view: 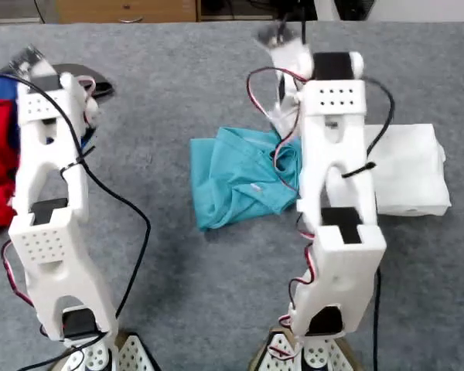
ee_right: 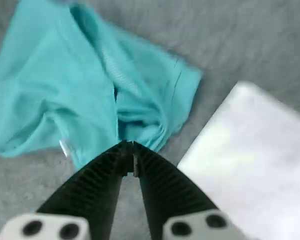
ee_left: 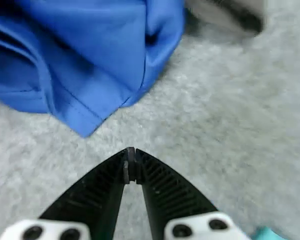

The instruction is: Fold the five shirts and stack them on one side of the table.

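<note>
Lighting bright, even and diffuse, from overhead. Shadows soft and faint on grey table [view: 178, 309]; a narrow darker one along edge of teal shirt [view: 232, 182]. Glare on white shirt [ee_right: 250, 150], folds washed out.

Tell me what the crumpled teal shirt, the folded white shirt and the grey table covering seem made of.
Crumpled teal shirt: thin matte cloth, likely cotton or a blend; it drapes in soft folds with stitched hems. Folded white shirt: similar soft matte cloth, weave too faint to tell. Grey table covering: felt or low-pile carpet, judging by its mottled, fibrous surface.
</note>
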Robot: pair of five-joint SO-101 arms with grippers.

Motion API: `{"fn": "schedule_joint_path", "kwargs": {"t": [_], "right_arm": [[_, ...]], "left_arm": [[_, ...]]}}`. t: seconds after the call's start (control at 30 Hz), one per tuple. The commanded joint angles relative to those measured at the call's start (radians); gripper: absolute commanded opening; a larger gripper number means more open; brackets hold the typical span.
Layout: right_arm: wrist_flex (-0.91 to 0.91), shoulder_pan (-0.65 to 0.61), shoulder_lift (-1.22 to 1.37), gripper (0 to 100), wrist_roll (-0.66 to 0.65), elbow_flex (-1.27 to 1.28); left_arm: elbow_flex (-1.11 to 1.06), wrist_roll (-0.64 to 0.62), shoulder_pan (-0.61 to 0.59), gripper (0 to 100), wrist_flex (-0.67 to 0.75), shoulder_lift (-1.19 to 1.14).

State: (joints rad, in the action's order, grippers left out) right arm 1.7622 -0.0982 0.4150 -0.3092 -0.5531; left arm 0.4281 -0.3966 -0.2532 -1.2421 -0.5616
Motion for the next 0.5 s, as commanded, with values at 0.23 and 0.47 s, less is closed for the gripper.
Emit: {"fn": "schedule_joint_path", "kwargs": {"t": [0.23,0.47], "right_arm": [[-0.014,0.033,-0.170,0.2,-0.118,0.200],[-0.095,0.031,0.013,0.2,-0.103,0.147]], "left_arm": [[-0.135,0.006,0.018,2,0.203,0.010],[-0.135,0.008,0.017,2,0.216,0.008]]}}
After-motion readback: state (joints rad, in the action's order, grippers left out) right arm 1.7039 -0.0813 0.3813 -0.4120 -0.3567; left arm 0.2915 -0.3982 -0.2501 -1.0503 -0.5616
